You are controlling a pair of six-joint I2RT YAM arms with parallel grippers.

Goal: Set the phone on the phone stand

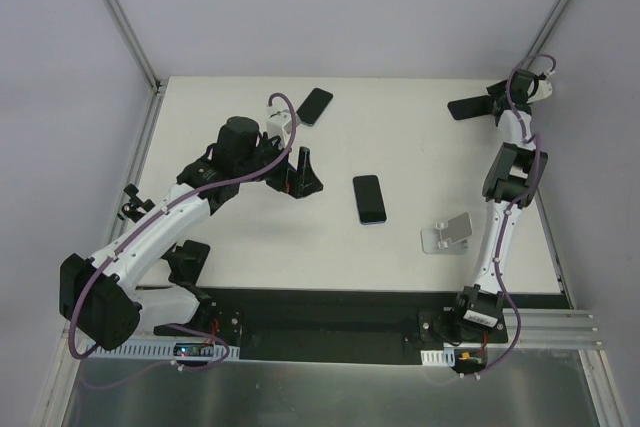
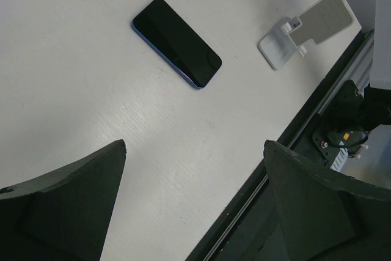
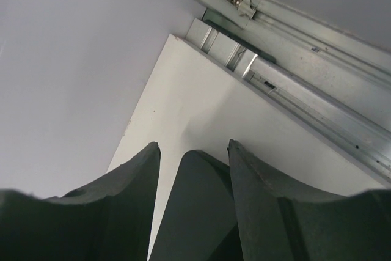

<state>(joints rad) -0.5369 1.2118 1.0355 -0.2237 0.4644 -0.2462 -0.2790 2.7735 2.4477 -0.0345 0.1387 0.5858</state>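
The 2 black wedge-shaped fingers (image 2: 67,206) of the left tool (image 2: 194,151) fill the bottom of the left wrist view. They are spread wide with nothing between them, a gape that looks set to span a phone's width. Beyond them the dark-screened, blue-edged slab phone (image 2: 177,43) lies flat and face up near the middle of the white worktop (image 1: 300,247). It is clear of the tool and not yet on the small white angled phone stand (image 2: 305,29), which sits empty toward the near edge, right of the middle, within either arm's reach. A 2nd dark phone (image 1: 315,105) lies by the far edge. The right tool (image 3: 194,145) hangs over the far right corner, at work low over the table at another dark phone. Its fingers are partly apart and seem to grip nothing; the dark shape between them is that phone.
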